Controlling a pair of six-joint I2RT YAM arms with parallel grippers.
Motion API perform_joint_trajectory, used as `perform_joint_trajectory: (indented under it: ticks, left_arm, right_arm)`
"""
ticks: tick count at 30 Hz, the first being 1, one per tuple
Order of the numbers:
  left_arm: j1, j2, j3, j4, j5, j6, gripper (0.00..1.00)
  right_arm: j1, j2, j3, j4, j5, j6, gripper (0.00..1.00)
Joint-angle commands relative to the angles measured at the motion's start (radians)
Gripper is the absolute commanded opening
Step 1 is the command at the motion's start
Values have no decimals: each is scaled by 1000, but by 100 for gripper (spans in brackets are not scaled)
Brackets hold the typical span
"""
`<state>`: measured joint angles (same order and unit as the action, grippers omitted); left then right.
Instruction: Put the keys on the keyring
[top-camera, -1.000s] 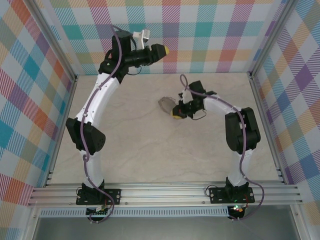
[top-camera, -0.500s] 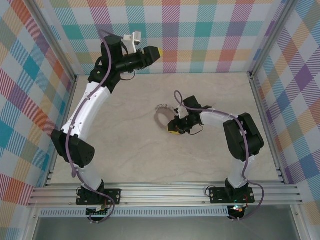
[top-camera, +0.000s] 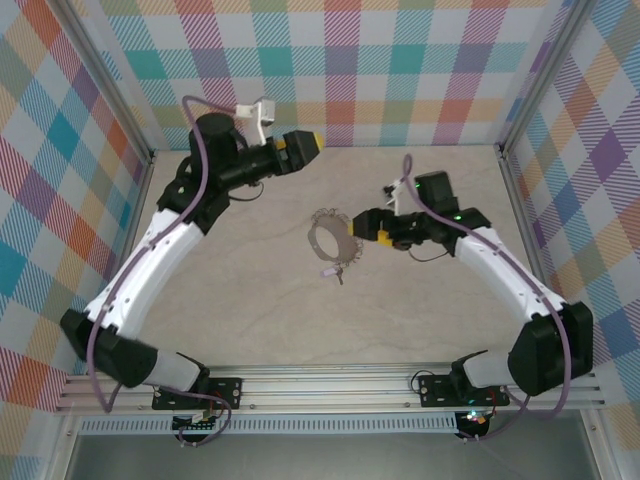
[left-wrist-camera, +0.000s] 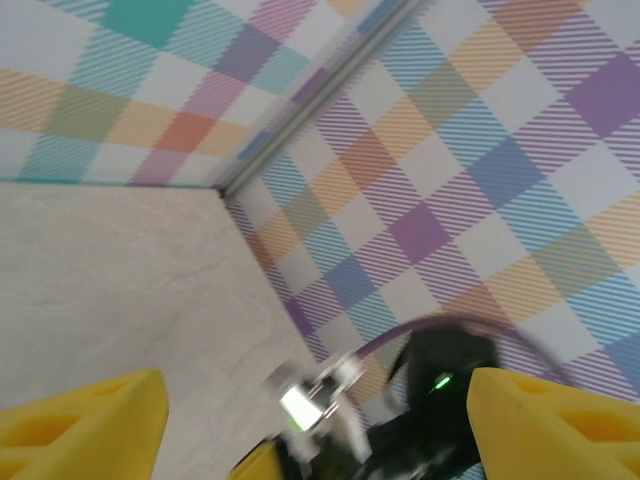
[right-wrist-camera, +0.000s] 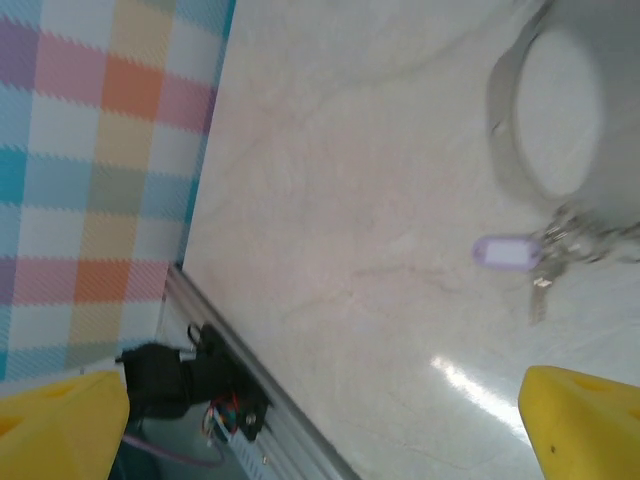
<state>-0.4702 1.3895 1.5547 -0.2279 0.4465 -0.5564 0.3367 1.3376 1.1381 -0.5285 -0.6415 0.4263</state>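
Mid-table lies the keyring (top-camera: 313, 240), likely light and slippery; 1 tiny key (right-wrist-camera: 505, 252) touches its near rim. Pinch the key's head. Left gripper (top-camera: 308, 142) and right gripper (top-camera: 360, 226) are spread, empty.

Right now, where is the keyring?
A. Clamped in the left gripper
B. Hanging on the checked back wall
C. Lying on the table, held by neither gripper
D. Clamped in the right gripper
C: the keyring lies flat on the table, the right gripper stands open beside it with nothing between its fingers, and the left gripper is open well away from it.
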Motion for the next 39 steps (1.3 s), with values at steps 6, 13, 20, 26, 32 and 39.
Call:
perform_joint_trajectory:
  ticks: [6,13,20,26,32,39]
  left_arm:
    - [-27,-311,-413,141,-508,247,100]
    - [-22,-441,-729,191,-871,486,100]
    - [121,-359,-1021,498,-954,561,100]
    - [263,-177,-1173,806,-854,538,100]
    - [331,-2,-1172,955,-705,592,100]
    - [373,182,-1166,1114,-545,619,100]
  right_arm:
    - [-183,-121,3,-14,344,-43,100]
    - [-208,-214,-319,396,923,-136,100]
    - [-243,-134,-507,610,1036,-257,100]
    - [-250,-52,-636,885,1046,-362,100]
    - [-304,62,-678,1117,843,-370,100]
    - [-324,199,-733,1369,660,-407,100]
